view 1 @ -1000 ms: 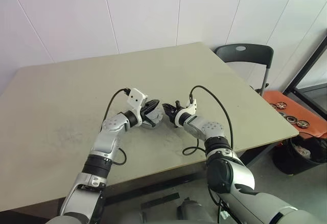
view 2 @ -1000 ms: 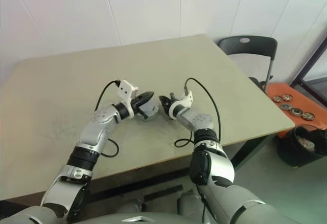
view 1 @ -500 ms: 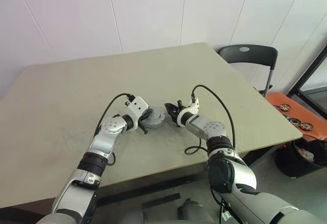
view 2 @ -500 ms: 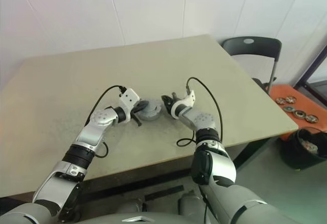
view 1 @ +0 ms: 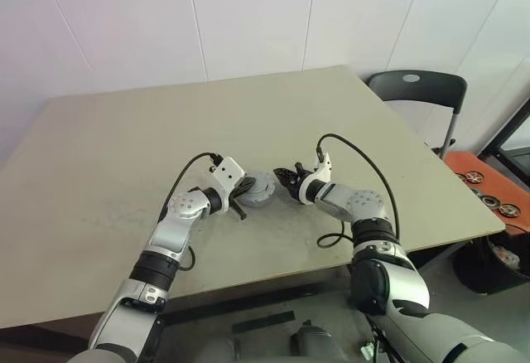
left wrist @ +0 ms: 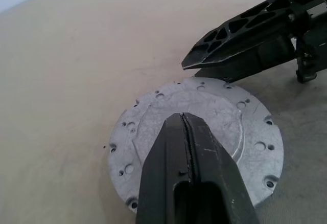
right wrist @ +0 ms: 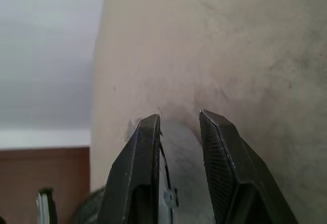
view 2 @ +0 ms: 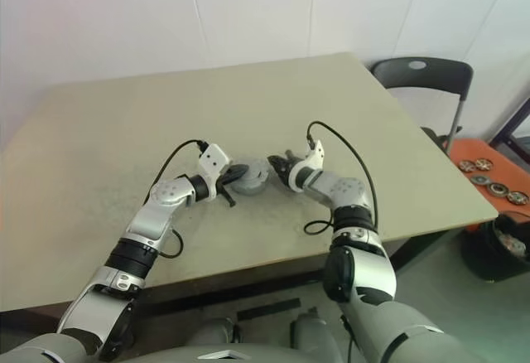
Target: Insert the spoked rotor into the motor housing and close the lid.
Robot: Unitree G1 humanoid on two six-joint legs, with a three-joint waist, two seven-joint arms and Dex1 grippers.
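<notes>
One lid (left wrist: 204, 132), two pincers, one table (view 1: 124, 147), one chair (view 1: 418, 89).

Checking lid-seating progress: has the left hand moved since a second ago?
Yes. The left hand has sunk lower over the lid.

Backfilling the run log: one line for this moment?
lid: on motor housing | left hand: shut, over lid | right hand: part open, at lid's edge
</notes>
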